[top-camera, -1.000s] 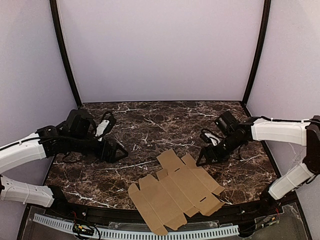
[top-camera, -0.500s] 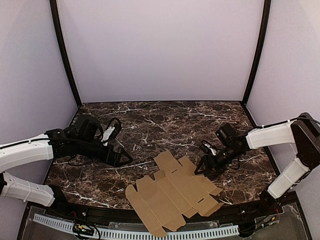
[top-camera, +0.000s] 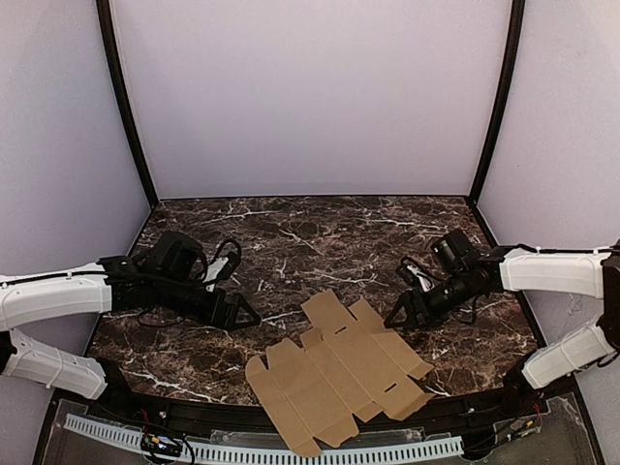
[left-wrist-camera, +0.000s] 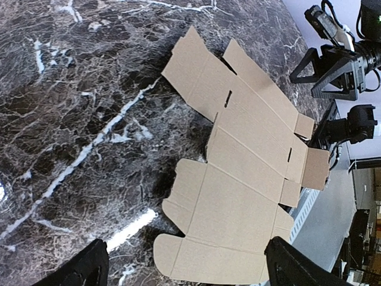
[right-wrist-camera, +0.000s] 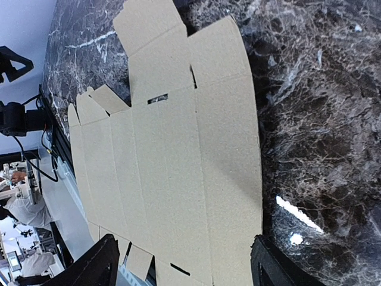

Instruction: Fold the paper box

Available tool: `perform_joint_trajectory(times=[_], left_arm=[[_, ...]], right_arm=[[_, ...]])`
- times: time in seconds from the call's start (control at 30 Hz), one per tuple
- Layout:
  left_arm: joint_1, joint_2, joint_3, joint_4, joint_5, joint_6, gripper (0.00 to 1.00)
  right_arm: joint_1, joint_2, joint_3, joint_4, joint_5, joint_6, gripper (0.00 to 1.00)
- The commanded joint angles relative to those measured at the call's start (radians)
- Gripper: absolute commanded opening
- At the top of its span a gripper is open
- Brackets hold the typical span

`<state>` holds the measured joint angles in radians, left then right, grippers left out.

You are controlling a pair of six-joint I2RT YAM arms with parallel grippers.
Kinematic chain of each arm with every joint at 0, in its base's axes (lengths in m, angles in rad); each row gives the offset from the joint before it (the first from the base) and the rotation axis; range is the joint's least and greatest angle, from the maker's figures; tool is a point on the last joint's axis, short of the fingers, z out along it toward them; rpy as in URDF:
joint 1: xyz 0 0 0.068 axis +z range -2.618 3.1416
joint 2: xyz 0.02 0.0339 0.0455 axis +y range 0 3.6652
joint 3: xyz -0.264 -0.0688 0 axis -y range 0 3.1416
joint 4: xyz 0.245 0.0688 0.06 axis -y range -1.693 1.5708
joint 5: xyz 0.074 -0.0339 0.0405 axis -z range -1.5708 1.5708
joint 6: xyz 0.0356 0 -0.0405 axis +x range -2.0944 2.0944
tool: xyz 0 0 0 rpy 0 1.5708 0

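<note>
The paper box (top-camera: 339,373) is a flat tan die-cut sheet with flaps and slots. It lies near the front edge of the dark marble table (top-camera: 320,242), and its near corner hangs over that edge. My left gripper (top-camera: 240,313) hovers low to the left of the sheet, open, pointing at it. My right gripper (top-camera: 397,318) is open by the sheet's far right flap. In the left wrist view the sheet (left-wrist-camera: 250,173) spreads ahead of the open gripper (left-wrist-camera: 187,275). The right wrist view has the sheet (right-wrist-camera: 178,155) under the open gripper (right-wrist-camera: 187,268). Neither gripper holds anything.
A white perforated strip (top-camera: 291,452) runs along the front below the table edge. Black frame posts (top-camera: 126,116) and lilac walls close in the back and sides. Cables hang by both wrists.
My left gripper has moved right and nearer, towards the sheet's left side. The right gripper stayed close to the sheet's right flap. The sheet lies much as before.
</note>
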<state>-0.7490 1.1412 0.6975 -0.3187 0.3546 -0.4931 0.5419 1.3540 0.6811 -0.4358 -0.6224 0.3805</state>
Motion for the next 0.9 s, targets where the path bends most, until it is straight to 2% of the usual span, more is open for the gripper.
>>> perform_joint_trajectory(times=[0.0, 0.1, 0.2, 0.3, 0.57, 0.73, 0.87], left_arm=[[-0.039, 0.018, -0.001, 0.044, 0.058, -0.058, 0.90], [-0.105, 0.069, 0.001, 0.114, 0.088, -0.107, 0.85], [-0.150, 0.118, -0.005, 0.191, 0.119, -0.145, 0.77], [-0.164, 0.176, -0.023, 0.273, 0.148, -0.190, 0.66], [-0.175, 0.300, -0.091, 0.453, 0.173, -0.265, 0.45], [-0.186, 0.398, -0.129, 0.577, 0.212, -0.314, 0.34], [-0.192, 0.436, -0.135, 0.606, 0.219, -0.322, 0.27]], right_arm=[[-0.005, -0.046, 0.013, -0.064, 0.082, 0.008, 0.75], [-0.005, -0.044, -0.019, -0.065, 0.119, -0.002, 0.75], [-0.006, -0.030, -0.052, -0.026, 0.091, 0.000, 0.74], [-0.005, -0.006, -0.078, 0.028, 0.071, 0.012, 0.72], [-0.005, 0.040, -0.119, 0.158, -0.018, 0.026, 0.67], [-0.005, 0.078, -0.136, 0.243, -0.072, 0.029, 0.64], [-0.005, 0.096, -0.152, 0.307, -0.124, 0.038, 0.61]])
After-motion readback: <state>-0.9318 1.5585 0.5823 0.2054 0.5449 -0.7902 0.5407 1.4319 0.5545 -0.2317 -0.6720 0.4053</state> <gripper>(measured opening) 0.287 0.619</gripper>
